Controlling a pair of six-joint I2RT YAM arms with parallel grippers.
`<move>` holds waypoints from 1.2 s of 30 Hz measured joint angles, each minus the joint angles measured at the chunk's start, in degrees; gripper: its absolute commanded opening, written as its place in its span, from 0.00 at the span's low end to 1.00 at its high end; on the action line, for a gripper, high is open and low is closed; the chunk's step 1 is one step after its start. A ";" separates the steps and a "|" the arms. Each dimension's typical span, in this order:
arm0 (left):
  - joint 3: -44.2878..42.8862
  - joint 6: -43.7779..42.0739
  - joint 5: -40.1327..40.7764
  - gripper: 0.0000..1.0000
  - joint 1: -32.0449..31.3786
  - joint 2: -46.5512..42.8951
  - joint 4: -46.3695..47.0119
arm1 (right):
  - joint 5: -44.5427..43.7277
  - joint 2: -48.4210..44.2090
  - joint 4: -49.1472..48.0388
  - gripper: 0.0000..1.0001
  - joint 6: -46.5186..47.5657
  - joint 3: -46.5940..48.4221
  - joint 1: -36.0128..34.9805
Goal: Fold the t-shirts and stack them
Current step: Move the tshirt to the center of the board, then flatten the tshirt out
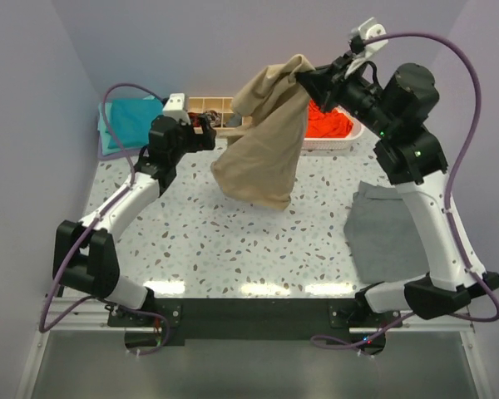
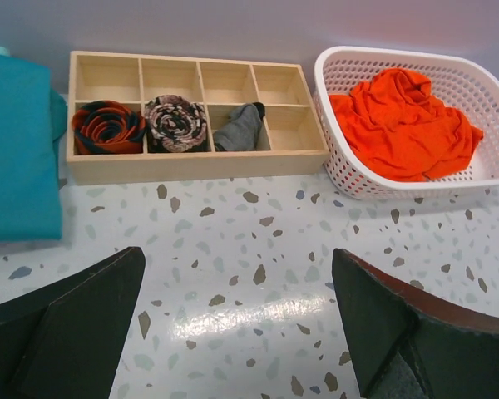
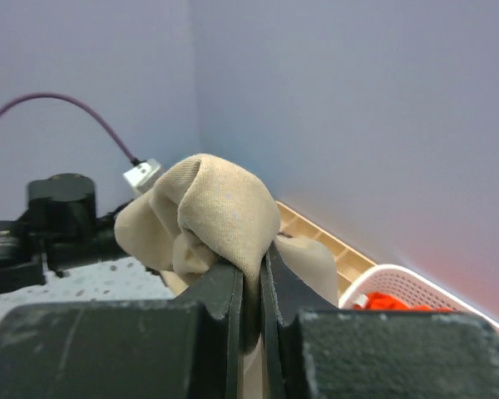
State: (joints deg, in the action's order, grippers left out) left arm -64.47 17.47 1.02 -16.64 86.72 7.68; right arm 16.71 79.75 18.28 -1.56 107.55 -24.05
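Grips tan shirt [image 1: 262,150] high over far middle of table [image 1: 233,241] in clenched right gripper [image 1: 303,81]; hangs long axis straight down, just right of left gripper [image 1: 206,135], spread wide, empty, nearer its lower edge.

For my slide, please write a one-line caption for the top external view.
The right gripper holds a tan t-shirt hanging over the speckled table; the open left gripper hovers beside it.

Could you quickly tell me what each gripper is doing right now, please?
Left gripper: open, holding nothing.
Right gripper: closed on the tan shirt.
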 measured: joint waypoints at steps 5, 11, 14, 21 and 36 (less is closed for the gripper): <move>4.59 2.29 5.86 1.00 0.02 -7.98 -0.35 | 4.63 -7.56 -2.01 0.00 -3.61 -6.34 -0.04; 8.79 2.99 11.08 1.00 0.02 -18.03 -1.77 | 1.81 -10.93 -1.97 0.11 -5.79 -19.43 -0.09; 11.26 3.58 11.85 1.00 0.02 -21.09 -2.29 | -4.63 -8.31 -0.79 0.58 -6.78 -26.45 -0.09; 20.74 5.55 9.16 1.00 -0.15 -21.53 -2.69 | -27.04 -0.15 7.76 0.95 -8.15 -42.38 0.48; 21.46 3.06 -0.96 1.00 -10.93 -7.19 0.09 | -19.10 -18.05 18.29 0.87 -14.23 -53.11 -5.33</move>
State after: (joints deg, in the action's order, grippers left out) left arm -43.00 20.53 0.05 -27.57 79.53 7.77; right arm -2.39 61.69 36.58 -15.79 54.43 -29.39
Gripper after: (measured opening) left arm 0.997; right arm 0.884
